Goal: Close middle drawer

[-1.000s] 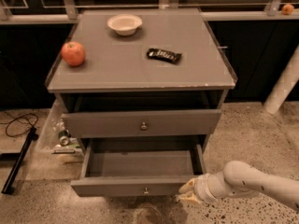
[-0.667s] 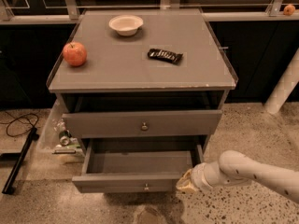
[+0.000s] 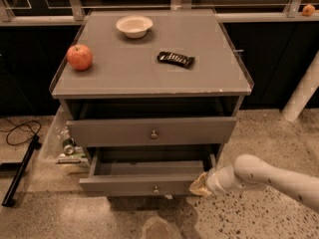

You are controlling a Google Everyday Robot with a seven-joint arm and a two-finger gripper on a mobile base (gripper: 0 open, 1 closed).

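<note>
The middle drawer (image 3: 144, 185) is a wide shallow grey drawer with a small round knob (image 3: 156, 188). It stands pulled out from the cabinet, and its inside looks empty. My gripper (image 3: 199, 185) is low at the right, on the end of a white arm (image 3: 269, 176). Its tip touches the right end of the drawer's front. The taller top drawer (image 3: 149, 131) above sticks out slightly. The lowest front is hidden under the open drawer.
On the cabinet top (image 3: 149, 73) lie a red apple (image 3: 79, 57), a white bowl (image 3: 134, 25) and a dark snack bar (image 3: 175, 59). Cans and clutter (image 3: 67, 148) and a black cable (image 3: 20, 131) lie on the floor to the left. A white post (image 3: 301, 96) stands at the right.
The gripper has moved towards the cabinet against the drawer front. The middle drawer has slid partway in and sticks out less than before.
</note>
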